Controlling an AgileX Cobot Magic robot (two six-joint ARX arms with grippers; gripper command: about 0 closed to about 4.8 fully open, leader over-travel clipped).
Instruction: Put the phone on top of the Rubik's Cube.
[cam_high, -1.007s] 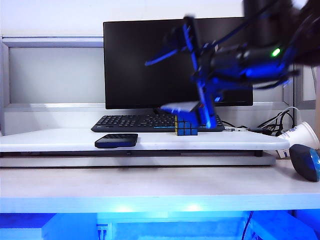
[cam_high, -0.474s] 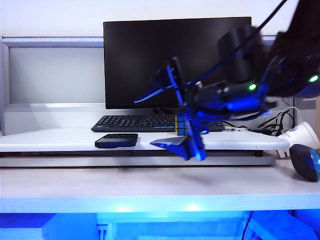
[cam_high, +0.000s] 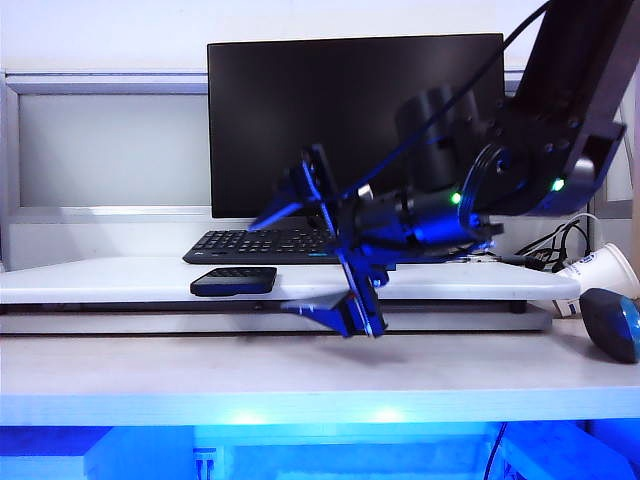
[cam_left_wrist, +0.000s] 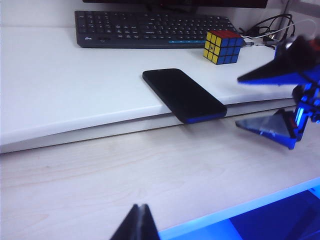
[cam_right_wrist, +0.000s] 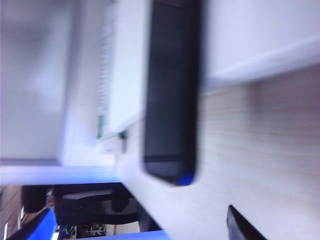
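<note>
While the phone is not yet held, the step in hand looks like the approach to grasp it, so the job is to line things up before closing. Across the back stands the monitor, with the keyboard below it on a raised white shelf above the counter. Reaching in from the right, the right arm carries the right gripper, its fingers spread wide and empty, one above the other, just right of the phone and in front of the shelf's near edge. That phone lies flat at the near edge of the shelf, its near end overhanging the counter. I judge this overhang the best place to grip: slide one finger under and one over the end that sticks out, level with the slab, then close squarely so it does not tip. Behind the arm in the outside view, the Rubik's Cube sits further right and further back, by the keyboard's right end. Only a dark tip of the left gripper shows over the near counter; it is closed and empty.
</note>
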